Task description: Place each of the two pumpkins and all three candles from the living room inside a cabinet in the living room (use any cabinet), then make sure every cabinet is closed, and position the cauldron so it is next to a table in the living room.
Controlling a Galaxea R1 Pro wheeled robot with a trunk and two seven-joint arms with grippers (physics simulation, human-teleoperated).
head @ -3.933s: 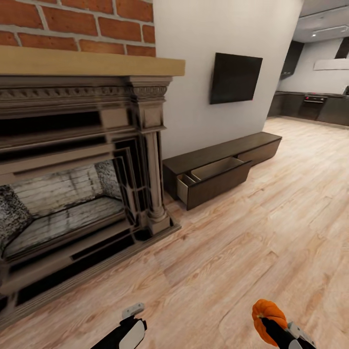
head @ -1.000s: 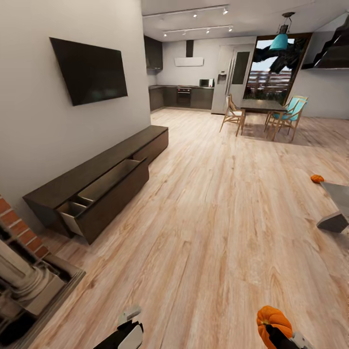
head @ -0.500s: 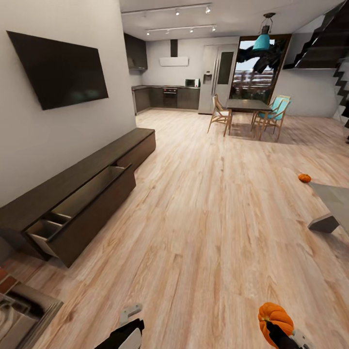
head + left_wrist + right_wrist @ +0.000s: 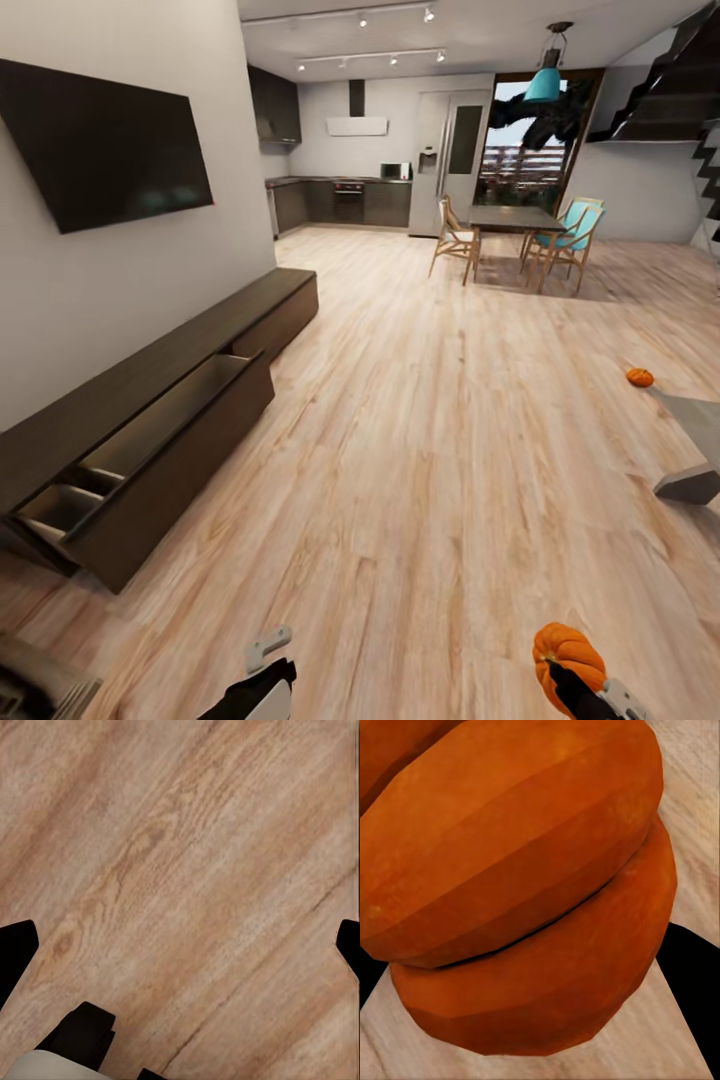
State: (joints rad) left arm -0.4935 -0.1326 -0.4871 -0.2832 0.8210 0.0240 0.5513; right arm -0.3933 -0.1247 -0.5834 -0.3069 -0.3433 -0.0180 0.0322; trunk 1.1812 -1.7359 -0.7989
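Right gripper [image 4: 580, 690]: pinching a pumpkin [image 4: 567, 652] at the lower right of the head view; up close the orange ribs sit between dark finger edges (a firm-looking hold).
Left gripper [image 4: 262, 655]: low at the bottom of the head view, carrying nothing; in its wrist view the dark fingers [image 4: 15, 952] stand spread wide over bare plank floor [image 4: 180, 870].
Cabinet [image 4: 150, 400]: the long dark unit along the left wall under the TV [image 4: 100, 140]; its open drawer [image 4: 150, 440] shows pale compartments that look bare, though the near end is dim and I can't be sure.
Second pumpkin [image 4: 639, 377]: on the floor far right, just beside the corner of the grey-topped table [image 4: 700, 420].
Farther back: dining table [image 4: 515, 217] with chairs, then the kitchen.
Step in hand: carrying the held pumpkin to the open drawer.
Doing it well: swing the base left, stop square to the drawer front, bring the right gripper above a compartment and lower it inside before letting go, so the round thing doesn't roll out.
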